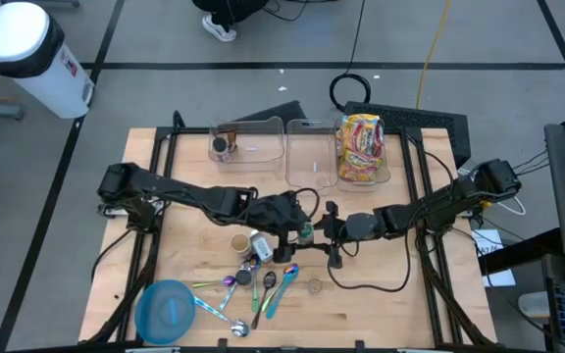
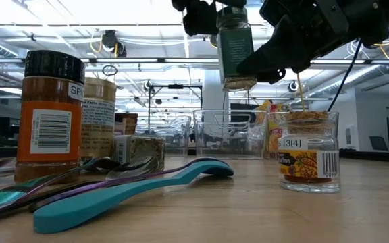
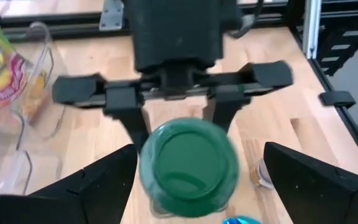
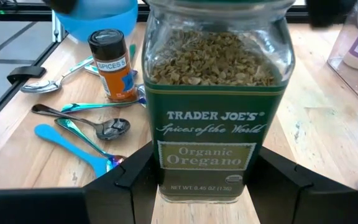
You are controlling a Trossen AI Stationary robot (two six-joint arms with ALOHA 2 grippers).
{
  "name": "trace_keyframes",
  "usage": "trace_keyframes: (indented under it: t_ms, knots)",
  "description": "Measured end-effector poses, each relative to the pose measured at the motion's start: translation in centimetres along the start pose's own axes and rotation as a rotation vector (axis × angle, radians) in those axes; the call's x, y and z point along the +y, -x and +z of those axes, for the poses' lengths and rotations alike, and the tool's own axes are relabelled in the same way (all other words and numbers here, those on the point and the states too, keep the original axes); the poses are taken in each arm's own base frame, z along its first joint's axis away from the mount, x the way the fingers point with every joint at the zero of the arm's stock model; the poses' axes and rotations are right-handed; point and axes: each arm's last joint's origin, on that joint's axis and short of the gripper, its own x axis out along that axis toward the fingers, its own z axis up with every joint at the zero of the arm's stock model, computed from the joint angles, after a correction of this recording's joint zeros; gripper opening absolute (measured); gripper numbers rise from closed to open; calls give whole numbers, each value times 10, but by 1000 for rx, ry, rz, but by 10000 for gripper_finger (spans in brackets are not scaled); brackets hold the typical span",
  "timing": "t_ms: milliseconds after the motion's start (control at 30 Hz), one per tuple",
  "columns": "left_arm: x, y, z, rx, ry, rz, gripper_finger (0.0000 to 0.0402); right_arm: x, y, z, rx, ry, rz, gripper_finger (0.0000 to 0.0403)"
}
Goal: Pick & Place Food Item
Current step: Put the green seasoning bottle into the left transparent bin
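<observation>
A glass jar of oregano with a green lid (image 3: 188,165) hangs upright above the middle of the table (image 1: 381,314), its label toward the right wrist camera (image 4: 211,143). My right gripper (image 1: 324,232) reaches in from the table's right and is shut on the jar. My left gripper (image 1: 292,233) comes from the left, tipped down toward the lid. It is open, one finger (image 3: 86,186) on each side of the jar with a clear gap, touching nothing. In the low view the jar (image 2: 236,54) hangs well above the tabletop. My right gripper pinches the jar's glass body (image 4: 157,177) between its two fingers (image 4: 126,183), one on the near side and one on the far side. The fingers come almost level from the table's right. The jar sits upright, lifted clear of the table.
Under and left of the jar lie an orange spice jar (image 1: 240,242), several spoons (image 1: 263,286) and a blue bowl (image 1: 168,311). A small glass jar (image 2: 307,158) stands near the front. Clear bins (image 1: 253,142) and a chip bag (image 1: 361,147) line the far edge.
</observation>
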Motion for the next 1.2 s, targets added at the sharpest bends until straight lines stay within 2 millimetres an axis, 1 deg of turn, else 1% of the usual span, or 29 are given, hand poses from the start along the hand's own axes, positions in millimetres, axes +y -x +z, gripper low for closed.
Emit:
trace_keyframes:
  t_ms: [100,167,267,400,433,500,600,667,733,800,833,933,1033,1100,1200]
  knots:
    - [3,0,0,6,8,8,349,0,0,1,-10,-2,1,188]
    - [5,0,0,-1,12,13,336,0,0,1,-13,-3,1,188]
    - [9,0,0,-2,25,18,298,0,0,1,-10,-3,0,188]
    - [13,0,0,0,50,3,215,0,0,1,-11,-4,-4,188]
    - [14,0,0,3,55,-1,206,0,0,1,-11,-5,-4,188]
    - [17,5,1,5,60,7,207,0,0,1,-14,-6,-5,200]
    - [23,24,8,-20,91,38,207,-1,2,5,-36,-2,-15,255]
    - [27,43,16,-68,97,53,207,-1,4,7,-44,2,-19,292]
    - [32,68,24,-124,97,88,207,-1,7,6,-18,17,5,321]
    - [39,93,30,-173,109,164,207,0,9,4,7,25,19,344]
    - [42,106,31,-183,114,224,207,0,11,6,0,24,20,353]
    - [56,128,27,-162,126,358,207,-2,18,12,-15,14,2,371]
    - [78,137,17,-153,177,421,207,-2,21,12,-3,15,10,378]
    - [99,139,3,-129,226,476,207,-2,23,14,-20,10,12,380]
    - [132,136,-21,-120,309,532,207,-2,24,15,-20,-5,12,379]
